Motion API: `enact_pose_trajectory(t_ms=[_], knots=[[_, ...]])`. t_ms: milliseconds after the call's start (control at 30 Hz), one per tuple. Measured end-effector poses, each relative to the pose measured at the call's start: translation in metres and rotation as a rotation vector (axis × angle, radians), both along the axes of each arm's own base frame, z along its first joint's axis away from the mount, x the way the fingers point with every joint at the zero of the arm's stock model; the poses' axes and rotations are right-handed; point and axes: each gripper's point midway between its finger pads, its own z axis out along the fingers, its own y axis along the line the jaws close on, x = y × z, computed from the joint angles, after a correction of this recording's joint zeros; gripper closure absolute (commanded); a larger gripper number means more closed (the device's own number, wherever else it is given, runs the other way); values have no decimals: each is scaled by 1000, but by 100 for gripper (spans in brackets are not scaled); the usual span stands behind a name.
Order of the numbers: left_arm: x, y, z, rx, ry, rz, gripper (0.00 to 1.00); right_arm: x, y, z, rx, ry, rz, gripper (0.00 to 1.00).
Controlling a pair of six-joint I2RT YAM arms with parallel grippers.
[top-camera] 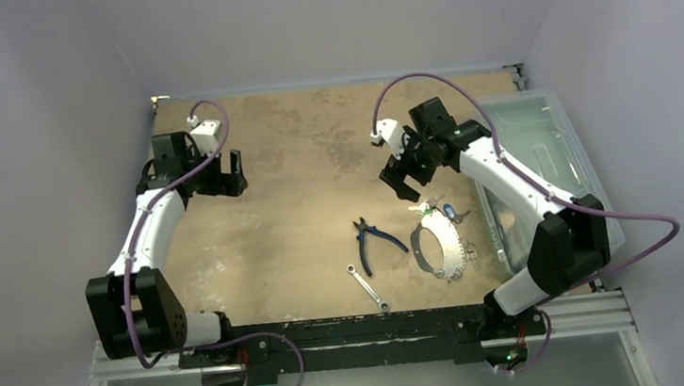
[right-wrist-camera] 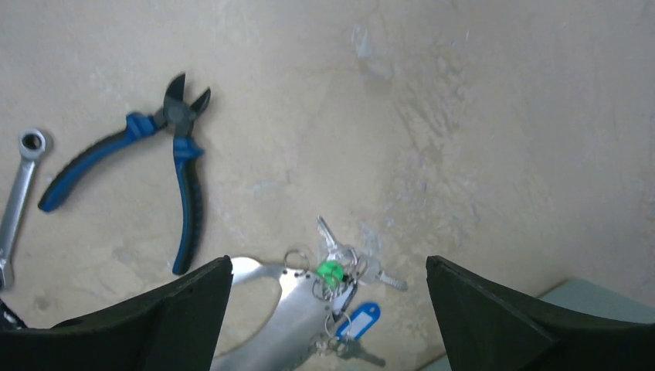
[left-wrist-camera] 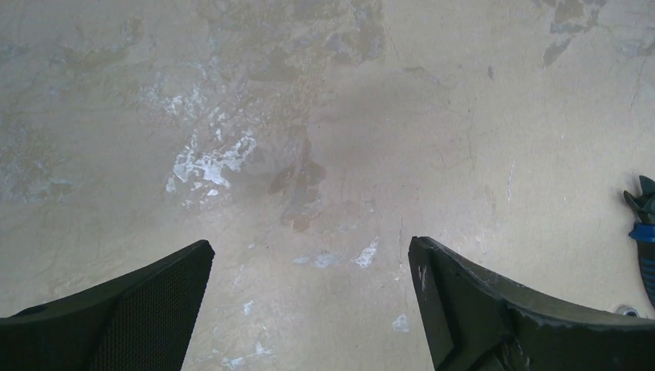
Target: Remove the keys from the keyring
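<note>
The keys point(right-wrist-camera: 344, 263) lie in a small bunch on the table, with a green head point(right-wrist-camera: 330, 271) and a blue tag point(right-wrist-camera: 359, 319), hooked by small rings to the keyring point(right-wrist-camera: 282, 317), a silver loop running out of the bottom of the right wrist view. In the top view the keys point(top-camera: 431, 208) sit at the far end of the keyring point(top-camera: 442, 246). My right gripper point(right-wrist-camera: 328, 267) is open and empty, hovering above the keys point(top-camera: 404, 185). My left gripper point(top-camera: 228, 176) is open and empty over bare table at far left point(left-wrist-camera: 310, 246).
Blue-handled pliers point(top-camera: 371, 239) lie left of the keyring and show in the right wrist view point(right-wrist-camera: 166, 154); their tip shows in the left wrist view point(left-wrist-camera: 643, 212). A silver wrench point(top-camera: 366, 288) lies nearer the bases. A clear plastic bin point(top-camera: 544, 164) stands at the right edge.
</note>
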Motion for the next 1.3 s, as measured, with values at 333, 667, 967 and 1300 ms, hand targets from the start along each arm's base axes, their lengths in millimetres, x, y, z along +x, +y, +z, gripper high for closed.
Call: enact_pose_trajectory(t_ms=[333,667,967,1300], knots=[[-4,-13,-5,11,13,-25,1,-59,-62,-42,-284,92,108,4],[-4,-13,-5,16,15,-22,1,-104,-104,-105,-491,224,213,24],[-4,-13,-5,10,18,-14,1,-100,-81,-111,-476,162,281,26],[-4,-14,-6,1,24,-3,1,-119,-60,-131,-501,155,401,36]])
